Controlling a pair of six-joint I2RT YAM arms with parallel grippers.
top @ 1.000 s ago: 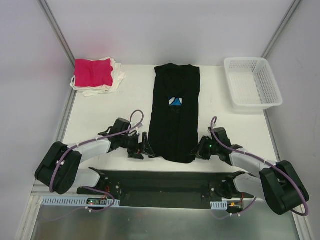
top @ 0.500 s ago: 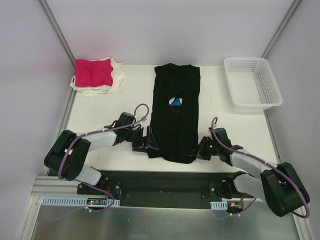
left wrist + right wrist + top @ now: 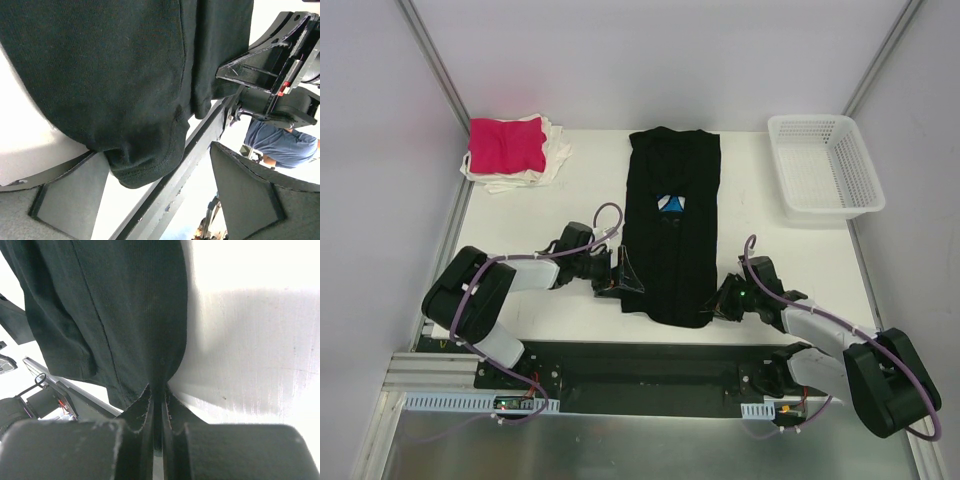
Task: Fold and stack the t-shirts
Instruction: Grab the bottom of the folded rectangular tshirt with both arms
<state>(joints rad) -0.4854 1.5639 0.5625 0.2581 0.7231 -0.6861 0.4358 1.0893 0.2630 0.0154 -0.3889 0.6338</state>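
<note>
Two hem corners of the black t-shirt [image 3: 672, 240], lying flat left of the basket [image 3: 820, 119], are yours: right fingers [image 3: 713, 303] pinch one, left fingers [image 3: 625, 278] stand spread around the other.

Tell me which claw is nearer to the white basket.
Right. The right claw grips the black shirt on the side toward the basket; the left claw is across the shirt.

My left gripper [image 3: 620, 280] reaches right, low, jaws spread wide; my right gripper [image 3: 712, 305] reaches left, jaws pinched together.
</note>
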